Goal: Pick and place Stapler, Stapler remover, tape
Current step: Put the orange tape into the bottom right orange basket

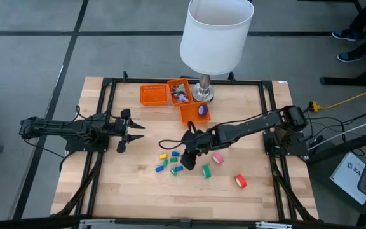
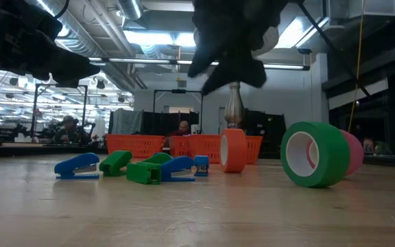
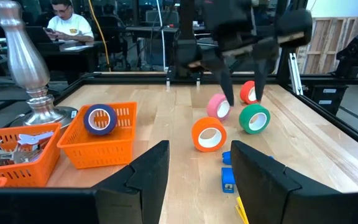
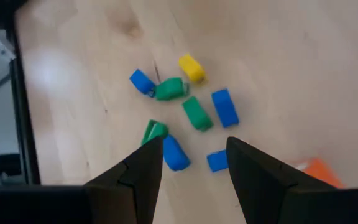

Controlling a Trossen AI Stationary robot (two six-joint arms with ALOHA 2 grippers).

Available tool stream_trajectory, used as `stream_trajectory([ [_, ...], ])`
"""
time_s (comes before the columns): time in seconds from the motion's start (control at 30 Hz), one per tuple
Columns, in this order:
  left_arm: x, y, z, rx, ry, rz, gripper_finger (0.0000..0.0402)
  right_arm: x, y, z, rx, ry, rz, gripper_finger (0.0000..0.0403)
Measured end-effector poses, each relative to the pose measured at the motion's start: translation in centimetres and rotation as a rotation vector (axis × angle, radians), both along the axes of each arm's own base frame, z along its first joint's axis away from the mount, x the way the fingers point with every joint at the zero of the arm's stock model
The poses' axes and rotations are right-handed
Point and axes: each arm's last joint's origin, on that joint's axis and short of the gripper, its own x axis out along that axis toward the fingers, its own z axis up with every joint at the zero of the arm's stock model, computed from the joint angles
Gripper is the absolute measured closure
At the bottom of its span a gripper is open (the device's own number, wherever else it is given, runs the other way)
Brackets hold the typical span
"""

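Observation:
Loose tape rolls stand on edge on the wood: orange [image 1: 187, 161] [image 3: 208, 135], green [image 1: 206, 170] [image 2: 313, 154], pink [image 1: 218, 158] [image 3: 218, 107] and red [image 1: 240, 181]. A blue roll [image 3: 100, 118] sits in an orange basket [image 1: 194, 113]. Several small blue, green and yellow staplers [image 1: 169, 163] [image 4: 191, 106] lie in a cluster. My right gripper [image 1: 188, 151] [image 4: 194, 162] hangs open over the cluster's right side, close to the orange roll, touching nothing. My left gripper [image 1: 135, 132] [image 3: 201, 168] waits open at the table's left.
Two more orange baskets [image 1: 153, 95] [image 1: 178, 92] stand at the far edge; one holds small metal items. A lamp with a white shade [image 1: 216, 35] and silver base [image 1: 202, 93] stands beside them. A black frame [image 1: 107, 86] rims the table. People sit in the room behind [image 3: 64, 18].

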Motion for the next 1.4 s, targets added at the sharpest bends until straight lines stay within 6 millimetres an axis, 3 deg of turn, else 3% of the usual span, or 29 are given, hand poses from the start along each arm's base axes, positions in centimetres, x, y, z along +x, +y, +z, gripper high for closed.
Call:
stream_trajectory([
  [0.43,0.0,0.0,0.0,0.000,0.000,-0.001,0.0233,1.2,0.5,-4.0,0.159,0.106,-0.216,0.0221],
  [0.8,0.0,0.0,0.0,0.000,-0.001,-0.001,0.0233,2.6,0.6,-3.5,0.202,-0.049,-0.273,0.0221],
  [1.03,0.0,0.0,0.0,0.000,-0.001,-0.002,0.0233,2.3,-0.8,-3.9,0.363,0.086,-0.253,0.0221],
  [1.23,0.0,0.0,0.0,0.000,0.000,-0.002,0.0233,1.9,-2.5,-4.2,0.356,0.177,-0.152,0.0221],
  [1.4,0.0,0.0,0.0,0.000,-0.001,-0.002,0.0233,2.2,-2.9,-2.2,0.281,0.220,-0.070,0.0221],
])
